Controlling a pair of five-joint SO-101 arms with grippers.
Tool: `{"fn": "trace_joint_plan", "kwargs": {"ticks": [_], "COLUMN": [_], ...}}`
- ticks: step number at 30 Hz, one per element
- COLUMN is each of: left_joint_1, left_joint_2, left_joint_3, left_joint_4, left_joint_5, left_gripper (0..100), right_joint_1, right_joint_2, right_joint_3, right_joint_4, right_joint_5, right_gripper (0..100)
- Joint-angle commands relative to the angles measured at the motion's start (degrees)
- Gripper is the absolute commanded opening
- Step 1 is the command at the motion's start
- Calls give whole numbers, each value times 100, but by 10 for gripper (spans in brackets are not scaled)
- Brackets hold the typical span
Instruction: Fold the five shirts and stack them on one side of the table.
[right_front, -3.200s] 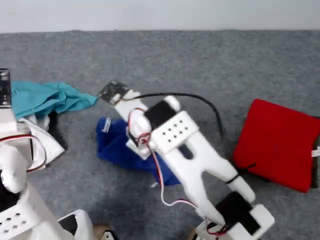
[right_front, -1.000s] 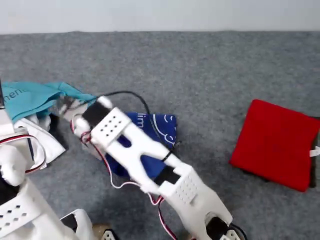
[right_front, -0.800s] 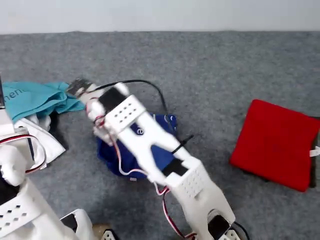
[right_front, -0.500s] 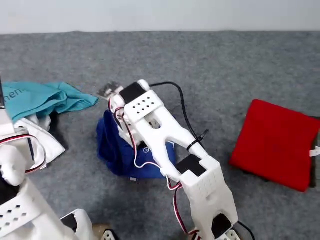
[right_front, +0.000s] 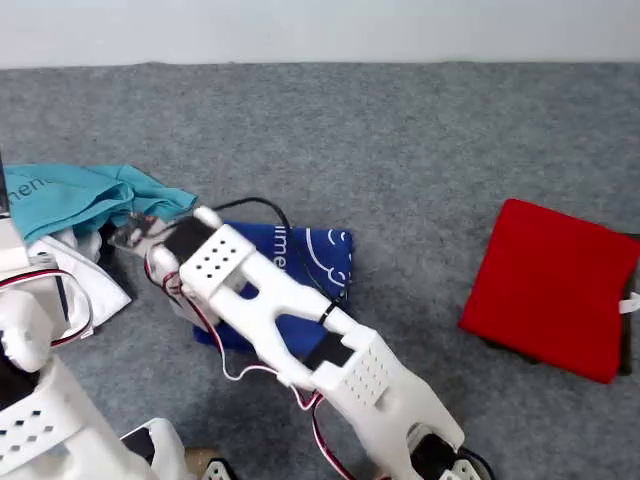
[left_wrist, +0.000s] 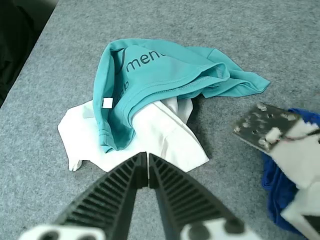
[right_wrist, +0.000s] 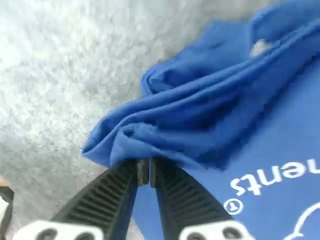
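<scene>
Nearest, low at the left: left pincer closed on nothing, hanging above the white shirt. Beside it, right pincer clamped on a bunched edge of the blue shirt, spread mid-tabletop with print upward. Just beyond, teal shirt crumpled, draped over the white one. Off at the right side, well apart, folded red shirt.

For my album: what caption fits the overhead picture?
Robot arm over a blue shirt, folded red shirt on one side, teal shirt and white shirt heaped on the other.
</scene>
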Motion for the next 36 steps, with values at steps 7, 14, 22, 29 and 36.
{"fn": "trace_joint_plan", "kwargs": {"ticks": [7,14,22,29,36], "left_joint_1": [-53,-53,-123,-809,-818], "left_joint_2": [-79,-79,-88,-79,-79], "left_joint_3": [-22,-22,-48,-48,-48], "left_joint_4": [-35,-35,167,158,158], "left_joint_5": [62,62,62,53,53], "left_gripper": [15,15,15,15,15], "right_joint_1": [971,910,145,-163,444], "right_joint_2": [-514,-1147,-180,277,-655], "right_joint_3": [-1196,105,343,334,334], "right_joint_4": [505,497,-224,-541,180], "right_joint_5": [35,9,44,53,53], "right_gripper": [8,8,8,8,8]}}
